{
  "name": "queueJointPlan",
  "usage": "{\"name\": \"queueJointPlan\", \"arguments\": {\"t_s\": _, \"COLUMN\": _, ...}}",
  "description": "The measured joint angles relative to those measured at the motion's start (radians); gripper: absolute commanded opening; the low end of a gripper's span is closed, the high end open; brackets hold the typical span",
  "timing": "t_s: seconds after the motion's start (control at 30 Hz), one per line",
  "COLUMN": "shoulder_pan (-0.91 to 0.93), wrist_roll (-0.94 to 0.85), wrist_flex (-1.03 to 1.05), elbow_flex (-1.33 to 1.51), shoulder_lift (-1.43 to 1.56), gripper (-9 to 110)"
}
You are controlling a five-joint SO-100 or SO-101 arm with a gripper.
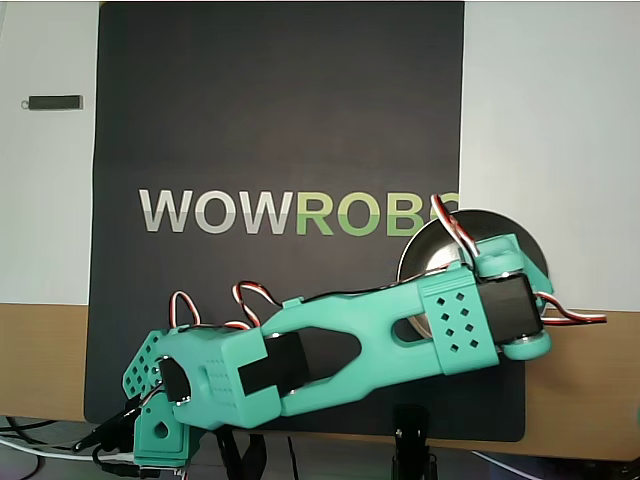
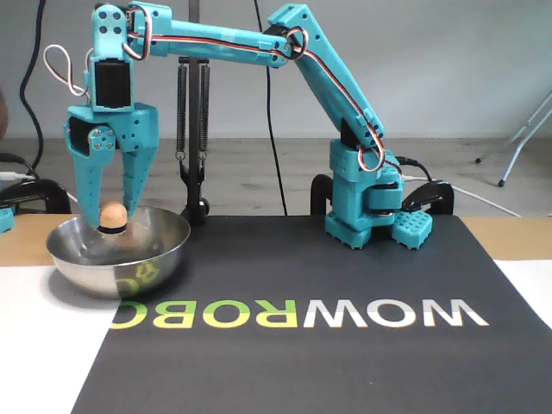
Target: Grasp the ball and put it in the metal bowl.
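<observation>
ball (image 2: pixel 112 215) — in pincer (image 2: pixel 112 222), over bowl (image 2: pixel 121 259)

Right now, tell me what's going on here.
A teal arm on a black mat is reaching over the bowl at the mat's edge. In the fixed view its claw points straight down and is shut on the ball, holding it just inside the bowl's rim. The ball has not been let go yet. From overhead, the arm hides the ball and most of the bowl.
</observation>
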Motion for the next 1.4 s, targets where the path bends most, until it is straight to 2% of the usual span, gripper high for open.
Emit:
{"name": "queueJointPlan", "arguments": {"t_s": 0.43, "shoulder_pan": 0.000, "wrist_roll": 0.002, "wrist_flex": 0.000, "elbow_flex": 0.000, "shoulder_lift": 0.000, "gripper": 29}}
{"name": "queueJointPlan", "arguments": {"t_s": 0.6, "shoulder_pan": 0.000, "wrist_roll": 0.002, "wrist_flex": 0.000, "elbow_flex": 0.000, "shoulder_lift": 0.000, "gripper": 50}}
{"name": "queueJointPlan", "arguments": {"t_s": 0.7, "shoulder_pan": 0.000, "wrist_roll": 0.002, "wrist_flex": 0.000, "elbow_flex": 0.000, "shoulder_lift": 0.000, "gripper": 54}}
{"name": "queueJointPlan", "arguments": {"t_s": 1.4, "shoulder_pan": 0.000, "wrist_roll": 0.002, "wrist_flex": 0.000, "elbow_flex": 0.000, "shoulder_lift": 0.000, "gripper": 54}}
